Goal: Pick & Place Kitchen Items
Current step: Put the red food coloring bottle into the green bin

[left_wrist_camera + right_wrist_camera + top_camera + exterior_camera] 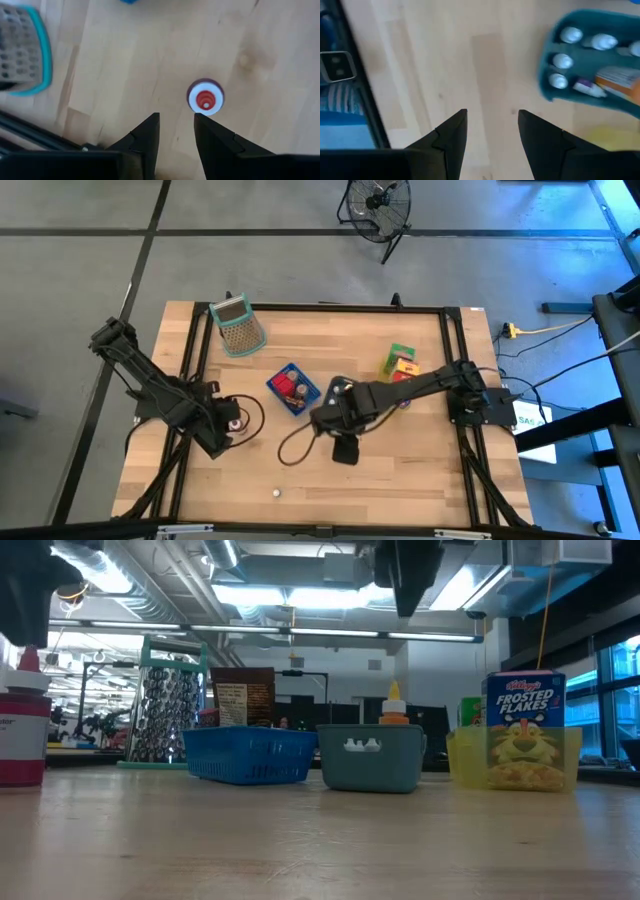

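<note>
Three trays (370,760) stand mid-table, grater (238,326) behind, bottle (233,423) left.

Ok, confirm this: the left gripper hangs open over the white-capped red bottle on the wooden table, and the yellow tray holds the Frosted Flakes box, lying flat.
One thing is wrong: the Frosted Flakes box stands upright in the yellow tray, as the low view shows. The rest holds: the left gripper hangs open over the white-capped red bottle on the wooden table.

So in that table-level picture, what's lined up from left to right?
White-capped bottle → metal grater → blue basket → teal bin → Frosted Flakes box in the yellow tray.
</note>
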### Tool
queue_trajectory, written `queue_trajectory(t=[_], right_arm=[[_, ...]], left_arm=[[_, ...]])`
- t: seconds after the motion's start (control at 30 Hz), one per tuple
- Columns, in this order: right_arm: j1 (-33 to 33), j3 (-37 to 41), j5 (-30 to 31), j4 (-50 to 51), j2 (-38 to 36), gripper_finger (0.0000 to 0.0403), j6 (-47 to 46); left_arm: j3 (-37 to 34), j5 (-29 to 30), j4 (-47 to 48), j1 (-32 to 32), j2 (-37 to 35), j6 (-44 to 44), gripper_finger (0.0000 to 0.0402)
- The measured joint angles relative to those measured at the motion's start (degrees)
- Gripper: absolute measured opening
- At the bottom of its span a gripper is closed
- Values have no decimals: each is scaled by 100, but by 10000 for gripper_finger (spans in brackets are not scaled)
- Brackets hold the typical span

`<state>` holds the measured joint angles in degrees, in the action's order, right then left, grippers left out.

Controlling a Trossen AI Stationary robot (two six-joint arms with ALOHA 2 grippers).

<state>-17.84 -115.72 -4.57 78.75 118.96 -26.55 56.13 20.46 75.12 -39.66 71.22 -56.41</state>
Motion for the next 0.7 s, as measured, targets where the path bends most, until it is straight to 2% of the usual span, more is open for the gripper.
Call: queue_trajectory(t=[0.37,0.7], right_arm=[[-351,0,4,-882,0,179,593],[-359,0,2,-1029,2,179,780]], left_arm=[[-84,-150,-5,0,0,57,125],[-84,-228,-10,0,0,-21,122]])
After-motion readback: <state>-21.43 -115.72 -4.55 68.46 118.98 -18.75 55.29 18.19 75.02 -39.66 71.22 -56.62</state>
